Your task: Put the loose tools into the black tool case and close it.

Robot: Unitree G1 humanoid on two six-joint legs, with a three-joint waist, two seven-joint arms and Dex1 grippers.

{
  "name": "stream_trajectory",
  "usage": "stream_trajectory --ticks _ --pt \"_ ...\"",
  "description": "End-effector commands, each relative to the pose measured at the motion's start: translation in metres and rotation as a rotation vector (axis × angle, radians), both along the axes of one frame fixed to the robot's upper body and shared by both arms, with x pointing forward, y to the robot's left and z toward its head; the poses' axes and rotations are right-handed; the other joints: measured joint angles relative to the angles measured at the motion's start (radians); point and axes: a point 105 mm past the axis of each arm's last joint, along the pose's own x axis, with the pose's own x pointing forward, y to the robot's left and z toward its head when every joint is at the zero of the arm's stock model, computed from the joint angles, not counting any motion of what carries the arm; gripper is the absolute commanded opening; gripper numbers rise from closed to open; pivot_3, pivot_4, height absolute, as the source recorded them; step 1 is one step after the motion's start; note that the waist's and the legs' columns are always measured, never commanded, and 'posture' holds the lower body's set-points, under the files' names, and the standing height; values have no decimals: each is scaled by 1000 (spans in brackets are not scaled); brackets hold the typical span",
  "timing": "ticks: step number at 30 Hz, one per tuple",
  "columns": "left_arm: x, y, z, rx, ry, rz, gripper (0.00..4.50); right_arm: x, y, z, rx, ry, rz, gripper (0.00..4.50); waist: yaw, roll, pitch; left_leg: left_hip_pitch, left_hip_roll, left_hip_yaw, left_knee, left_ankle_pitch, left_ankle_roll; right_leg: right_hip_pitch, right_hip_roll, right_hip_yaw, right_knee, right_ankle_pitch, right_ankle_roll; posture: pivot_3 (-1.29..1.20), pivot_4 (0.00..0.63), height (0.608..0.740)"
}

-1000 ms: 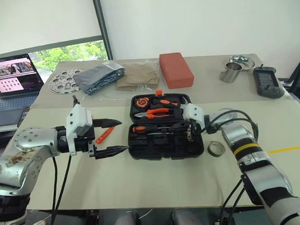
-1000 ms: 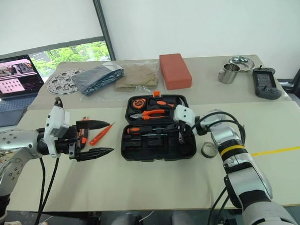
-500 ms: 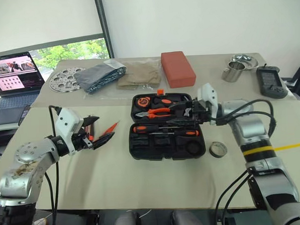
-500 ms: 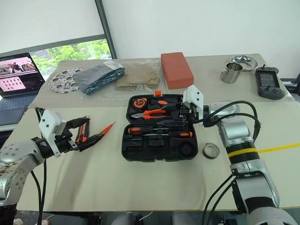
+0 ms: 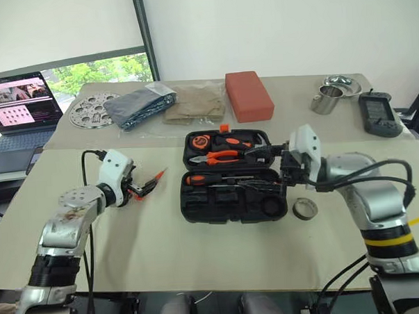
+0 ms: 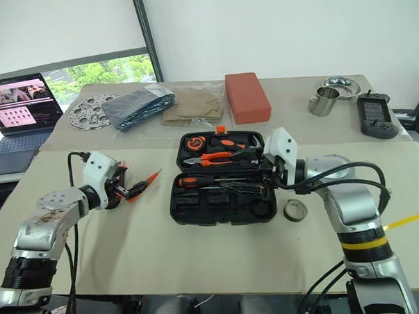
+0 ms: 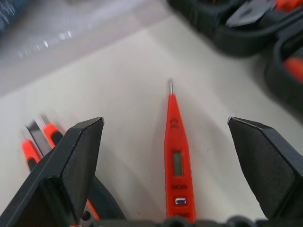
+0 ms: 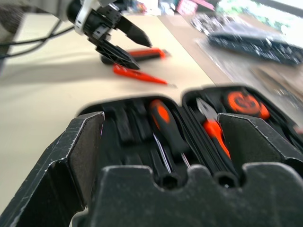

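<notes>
Left tool [image 7: 165, 156] wide open, empty, straddling small screwdriver [image 7: 175, 156] on tabletop [image 5: 199, 248] left of open case [image 5: 232, 191]. Right tool [image 8: 161, 142] open, empty, over case.

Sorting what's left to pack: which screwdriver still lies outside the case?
The small orange screwdriver, on the table between the left claw's open fingers; the black-and-orange-handled ones sit inside the case.
</notes>
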Motion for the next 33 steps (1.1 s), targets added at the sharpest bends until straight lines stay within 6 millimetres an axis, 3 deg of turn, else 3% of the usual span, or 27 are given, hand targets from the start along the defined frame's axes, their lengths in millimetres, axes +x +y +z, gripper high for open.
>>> stream_trajectory --ticks 1,4,7,15,17,23,33 --pt "6 -8 -4 17 47 -34 4500 -5 -11 17 22 -66 -46 4455 5 0 0 0 0 0 0 0 0 0 0 0 0 0 0 0 150 740" --pt "12 -14 -7 25 92 -46 4500 -5 -16 18 23 -66 -70 4455 4 0 0 -1 0 0 0 0 0 -1 1 0 0 0 0 0 150 740" --pt "17 -22 -5 14 137 -57 3795 -6 -19 19 21 -70 -83 4500 6 0 0 -1 -1 0 2 0 0 -1 2 0 0 0 0 0 150 740" --pt "19 -25 -7 47 207 -50 710 -7 -25 18 3 -73 -99 4500 4 -1 0 -1 -1 0 2 0 0 -1 3 1 0 0 0 0 150 740" --pt "18 -25 -7 46 211 -51 133 -7 -27 20 17 -68 -103 4500 6 0 0 -1 -1 0 2 0 0 0 3 0 0 0 0 0 150 740" --pt "16 -26 -3 32 204 -59 132 -11 -27 24 47 -63 -82 4500 5 0 0 -1 -1 0 2 0 0 0 3 1 0 0 0 0 150 740" --pt "23 -30 27 6 112 -70 132 -30 -20 30 95 -1 68 4500 6 0 0 -2 -1 0 2 0 0 -1 2 1 0 0 0 0 150 740"
